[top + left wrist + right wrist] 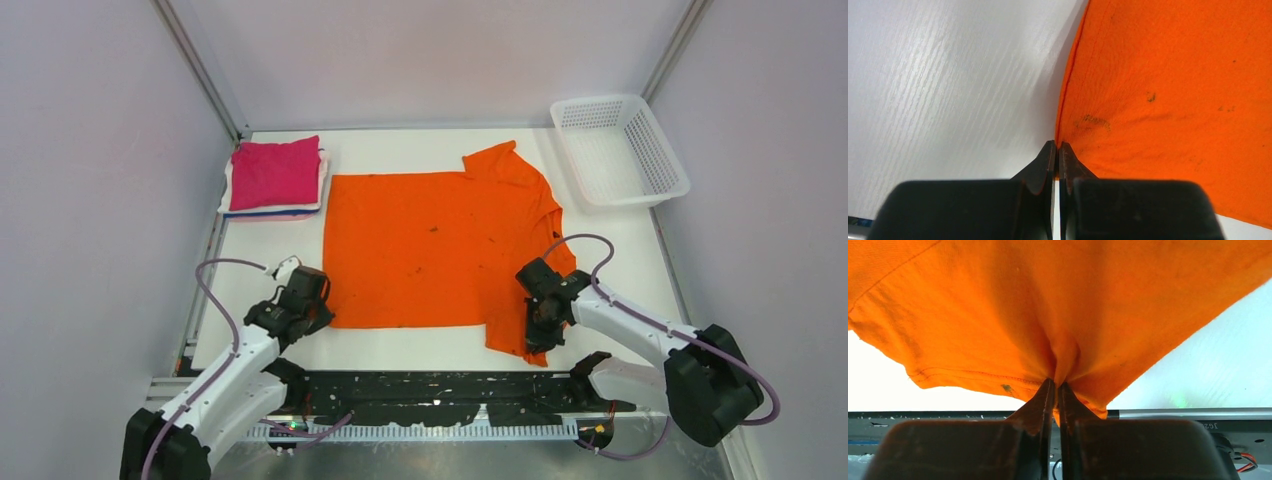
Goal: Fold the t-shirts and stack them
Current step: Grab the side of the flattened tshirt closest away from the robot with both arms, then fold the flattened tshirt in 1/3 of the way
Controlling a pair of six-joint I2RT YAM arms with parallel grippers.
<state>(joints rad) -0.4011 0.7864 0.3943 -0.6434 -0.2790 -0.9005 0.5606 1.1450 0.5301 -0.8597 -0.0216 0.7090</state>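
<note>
My left jaws are pinched shut on the near corner of the orange shirt (1158, 100), whose edge runs away from their tips over the tabletop (948, 90). My right jaws clamp a bunched fold by the sleeve hem. The shirt lies spread between and beyond both. Far beyond the left jaws a pink shirt (275, 172) tops a folded stack. Far beyond the right jaws sits a basket (620, 150).

A white lattice basket (655, 150) stood open side up at the far right corner of the white worktop (265, 250), beside pale enclosure walls.
</note>
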